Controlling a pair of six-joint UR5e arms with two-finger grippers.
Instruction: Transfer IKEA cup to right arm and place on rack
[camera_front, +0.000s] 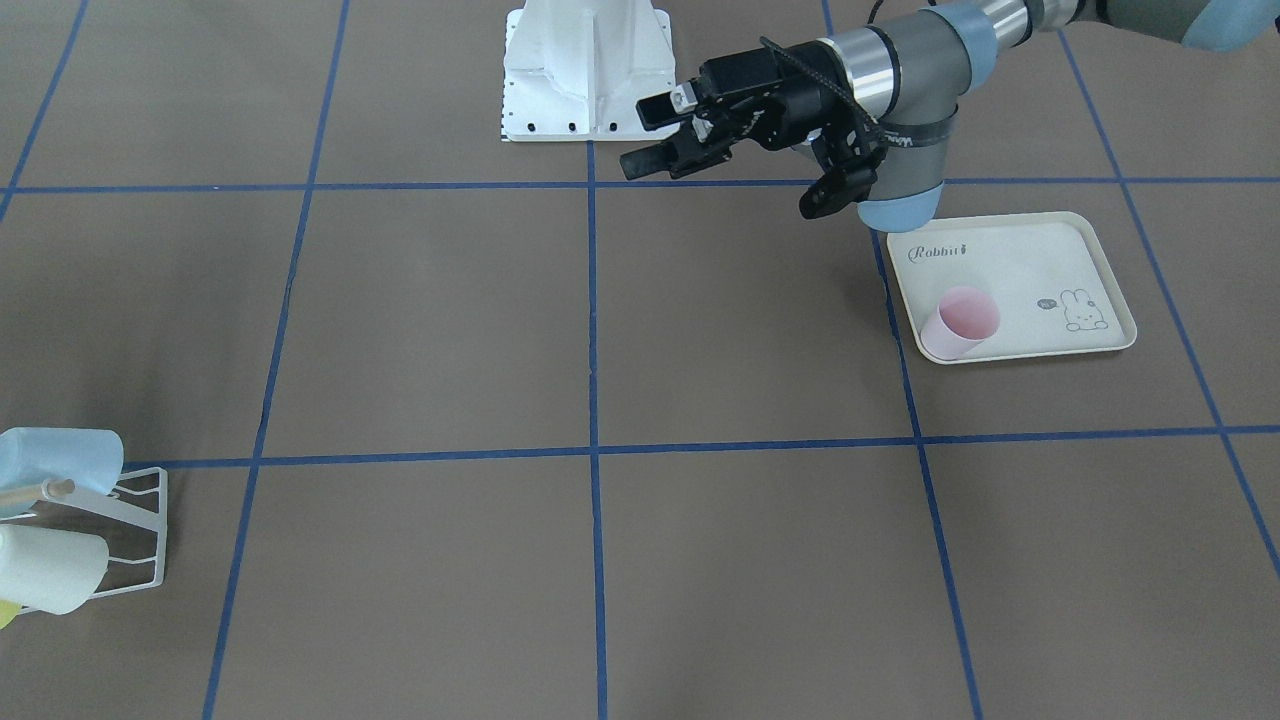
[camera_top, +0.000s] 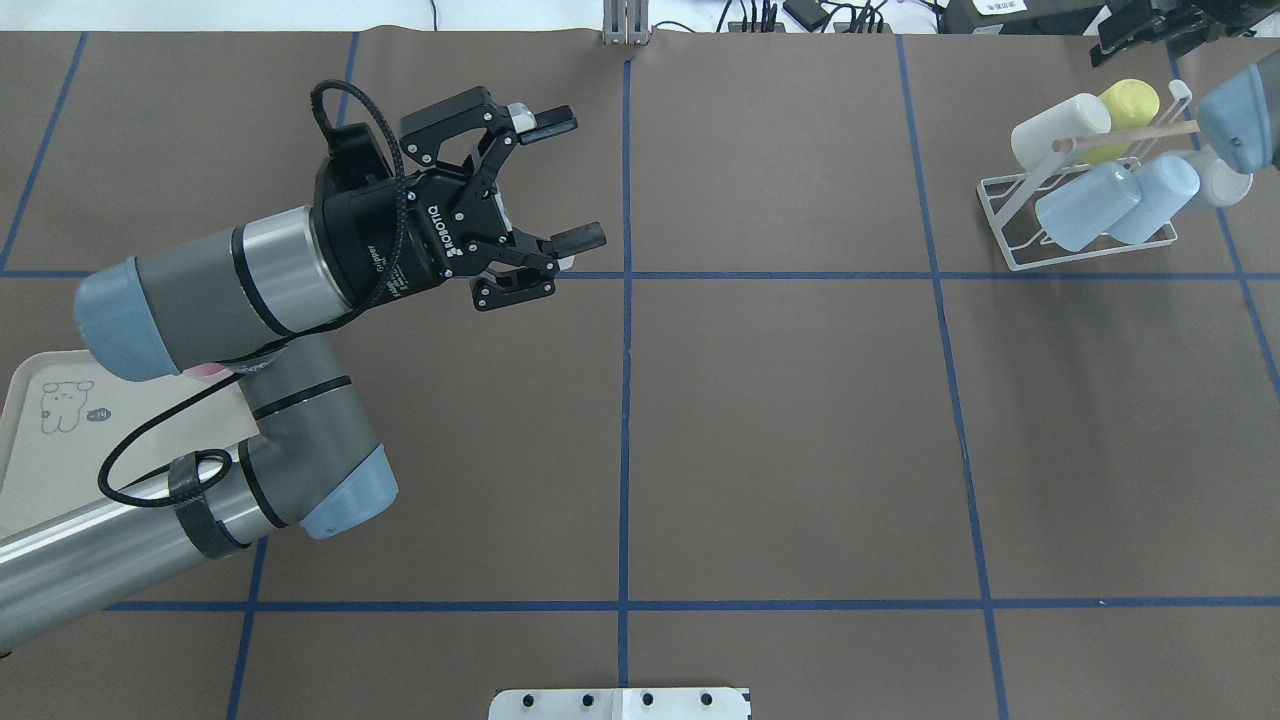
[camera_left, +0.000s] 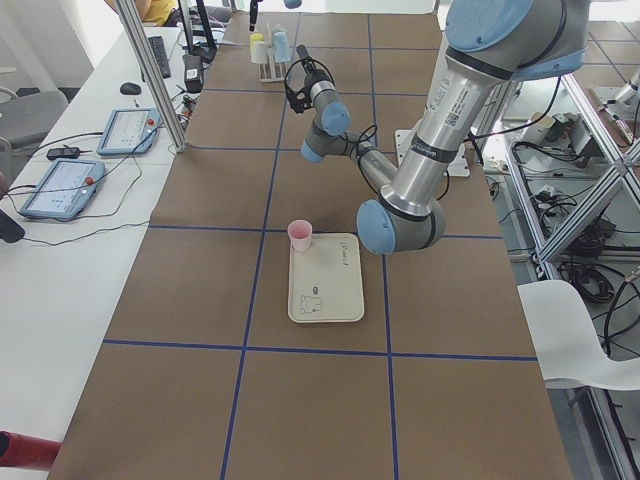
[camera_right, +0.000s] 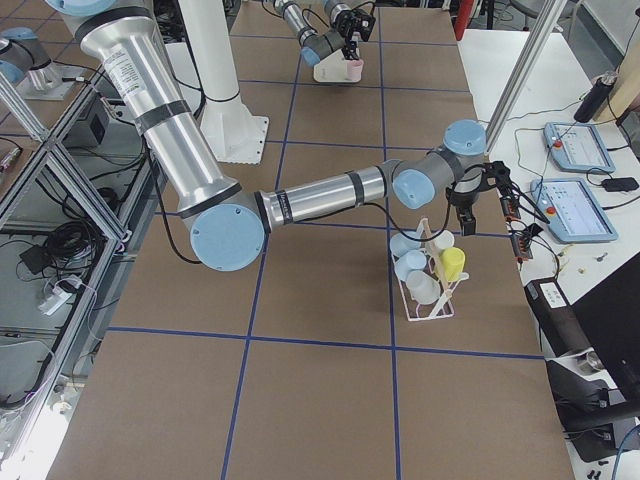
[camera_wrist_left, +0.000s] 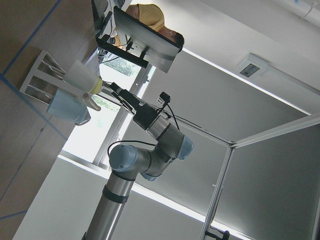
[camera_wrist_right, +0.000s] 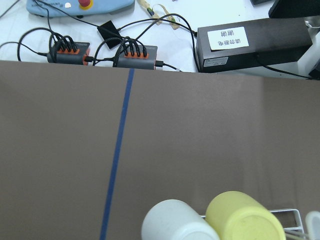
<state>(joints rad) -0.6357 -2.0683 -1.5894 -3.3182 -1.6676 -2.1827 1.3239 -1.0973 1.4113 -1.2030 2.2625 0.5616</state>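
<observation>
Nearest to us, at the robot's left end of the brown counter (camera_front: 450, 330), lies the cream rabbit-print tray (camera_front: 1040, 270). The pink cup (camera_front: 960, 322) stands upright, mouth up, in 1 corner of it. A little farther along, the left claw (camera_top: 570, 180) hangs in the air above the counter. Its 2 fingers are spread wide apart with nothing between them, and it points toward the counter's middle, away from the tray. So the cup sits well apart from that claw, behind it and lower, down near the arm's wrist. In the overhead view the left arm (camera_top: 200, 280) covers all but a pink sliver of it. Past the blue tape lines (camera_front: 592, 400) of the counter's middle, we come at the far, right end to the white wire rack (camera_top: 1000, 215). It carries 5 cups, 1 cream, 1 yellow cup (camera_top: 1130, 100), 2 light blue and 1 white, tilted on its prongs beside the wooden dowel (camera_top: 1130, 135). The right claw (camera_right: 468, 222) hangs just above those cups, at the opposite end of the counter from the pink cup. Its fingers are spread wide apart as well. Its wrist view shows mostly the counter and the desk beyond it, with the yellow cup and a white one at the bottom edge.
</observation>
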